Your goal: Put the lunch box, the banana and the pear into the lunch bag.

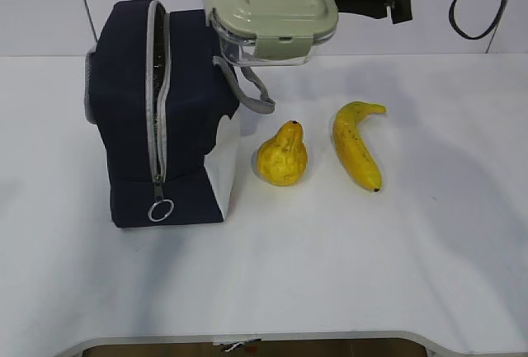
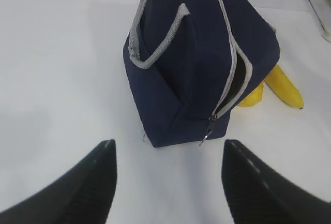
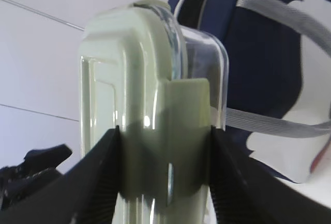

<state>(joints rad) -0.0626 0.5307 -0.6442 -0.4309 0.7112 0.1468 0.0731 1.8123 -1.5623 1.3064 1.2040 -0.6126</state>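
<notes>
No text, label, brand, number or sign can be read in any of the views. The lunch bag [image 1: 132, 110] shows plain navy fabric, the lunch box [image 1: 268, 11] lid is unmarked green, and the counter [image 1: 371, 274] is bare white.

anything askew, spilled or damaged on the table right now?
Nothing stands out. The lunch bag stands upright with its zipper partly open, the pear and banana lie intact on the table beside it, and the right gripper holds the lunch box, lid on, above the bag. No spill visible.
</notes>
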